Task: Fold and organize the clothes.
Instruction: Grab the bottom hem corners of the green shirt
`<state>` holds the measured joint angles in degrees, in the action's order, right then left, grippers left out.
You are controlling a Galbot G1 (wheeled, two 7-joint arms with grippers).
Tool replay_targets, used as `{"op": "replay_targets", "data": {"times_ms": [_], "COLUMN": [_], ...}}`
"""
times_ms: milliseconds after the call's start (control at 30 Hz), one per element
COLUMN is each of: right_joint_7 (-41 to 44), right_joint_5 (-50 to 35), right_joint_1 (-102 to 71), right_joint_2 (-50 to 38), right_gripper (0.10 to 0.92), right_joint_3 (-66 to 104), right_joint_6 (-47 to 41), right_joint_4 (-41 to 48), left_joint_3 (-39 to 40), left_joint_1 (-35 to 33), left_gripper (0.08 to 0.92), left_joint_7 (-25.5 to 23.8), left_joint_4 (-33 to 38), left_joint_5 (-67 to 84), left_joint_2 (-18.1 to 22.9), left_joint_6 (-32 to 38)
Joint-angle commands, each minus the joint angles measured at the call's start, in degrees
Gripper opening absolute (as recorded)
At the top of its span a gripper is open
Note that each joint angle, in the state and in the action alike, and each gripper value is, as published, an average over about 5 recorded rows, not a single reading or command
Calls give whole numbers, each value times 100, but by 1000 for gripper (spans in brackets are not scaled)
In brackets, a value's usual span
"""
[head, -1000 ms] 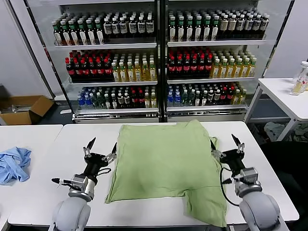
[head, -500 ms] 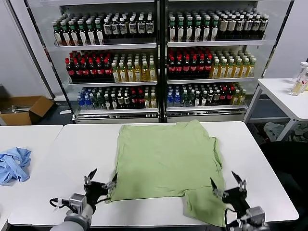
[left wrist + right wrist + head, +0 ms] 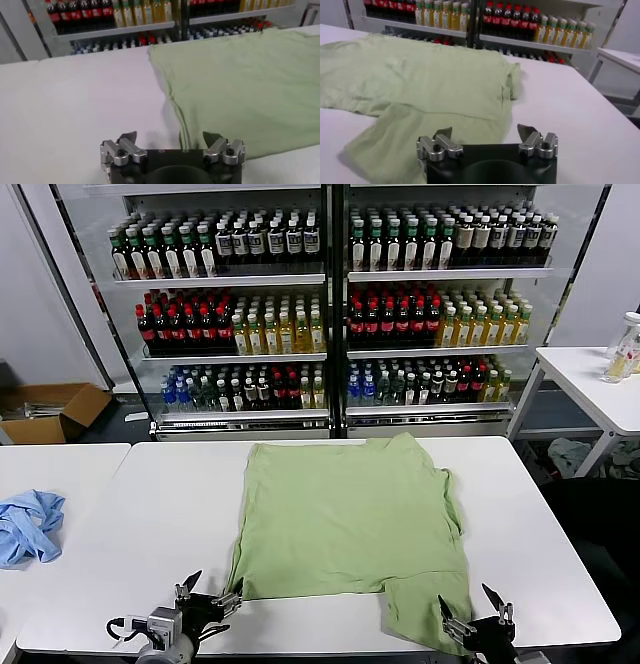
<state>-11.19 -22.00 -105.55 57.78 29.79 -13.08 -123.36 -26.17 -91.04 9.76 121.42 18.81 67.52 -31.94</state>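
Spread fingers [image 3: 210, 594] of both grippers flank the shirt's [image 3: 350, 514] near edge.

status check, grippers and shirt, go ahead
Left gripper open, empty, near table edge. Right gripper open, empty, by shirt hem. Green shirt flat, partly folded. Nothing in the way.

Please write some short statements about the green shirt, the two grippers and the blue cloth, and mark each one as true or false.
1. The green shirt lies spread on the white table. True.
2. The left gripper is shut on the shirt. False: it is open, empty, at the near table edge.
3. The right gripper is open. True.
4. The blue cloth lies on the shirt. False: it lies apart on the neighbouring table, to the left.
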Motion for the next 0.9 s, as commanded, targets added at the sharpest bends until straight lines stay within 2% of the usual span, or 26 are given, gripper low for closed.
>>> {"op": "replay_targets", "data": {"times_ms": [33, 167, 233, 900], "right_joint_7": [-31, -65, -44, 250], "right_joint_5": [-29, -86, -123, -1161], "right_joint_1": [-186, -116, -80, 546], "right_joint_2": [-23, 8, 6, 39], "right_gripper": [823, 806, 771, 195], "right_joint_3": [21, -50, -74, -399], "right_joint_6": [23, 20, 20, -134], "right_joint_4": [-17, 28, 48, 339], "left_joint_3": [-3, 14, 15, 291], "left_joint_1": [-107, -34, -7, 28], "left_gripper": [823, 803, 758, 187], "left_joint_7": [85, 174, 192, 117], "left_joint_4": [-6, -87, -113, -246], "left_joint_5": [91, 94, 97, -1], "left_joint_2": [-23, 14, 17, 156], "left_joint_6": [-107, -106, -105, -17]}}
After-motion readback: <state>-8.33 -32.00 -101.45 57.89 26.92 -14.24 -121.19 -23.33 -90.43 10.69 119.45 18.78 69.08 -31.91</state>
